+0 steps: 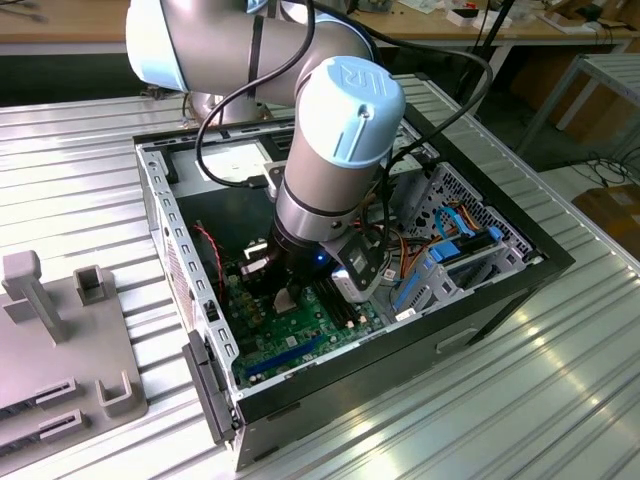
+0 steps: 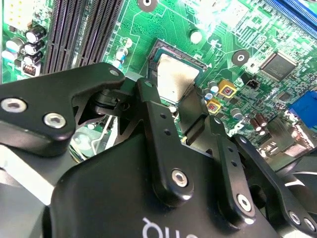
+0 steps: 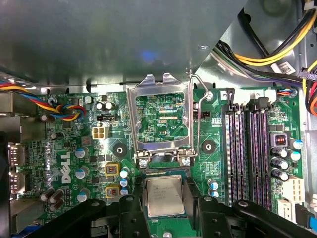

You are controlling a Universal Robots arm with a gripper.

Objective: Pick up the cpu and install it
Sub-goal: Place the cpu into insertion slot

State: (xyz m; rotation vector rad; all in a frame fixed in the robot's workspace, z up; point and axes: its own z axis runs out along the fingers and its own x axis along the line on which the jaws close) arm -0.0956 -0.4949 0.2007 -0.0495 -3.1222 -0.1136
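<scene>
The cpu (image 3: 164, 195) is a pale silvery square chip lying flat over the socket (image 3: 162, 159) on the green motherboard (image 3: 69, 144). My gripper (image 3: 164, 198) straddles it, one black finger against each of two opposite edges, shut on it. In the second wrist view the cpu (image 2: 174, 77) shows between the black fingers (image 2: 148, 96), with the socket's dark rim (image 2: 163, 45) just beyond it. I cannot tell whether the chip rests in the socket or hovers just above. In the exterior view the arm reaches down into the open computer case (image 1: 500, 290), with the gripper (image 1: 285, 292) low over the board.
The socket's silver load plate (image 3: 158, 85) stands swung open and its wire lever (image 3: 197, 114) is raised. Memory slots (image 3: 247, 148) run beside the socket. Coloured cables (image 3: 64, 106) hang nearby. A grey fixture (image 1: 60, 330) lies on the ribbed table at the exterior view's left.
</scene>
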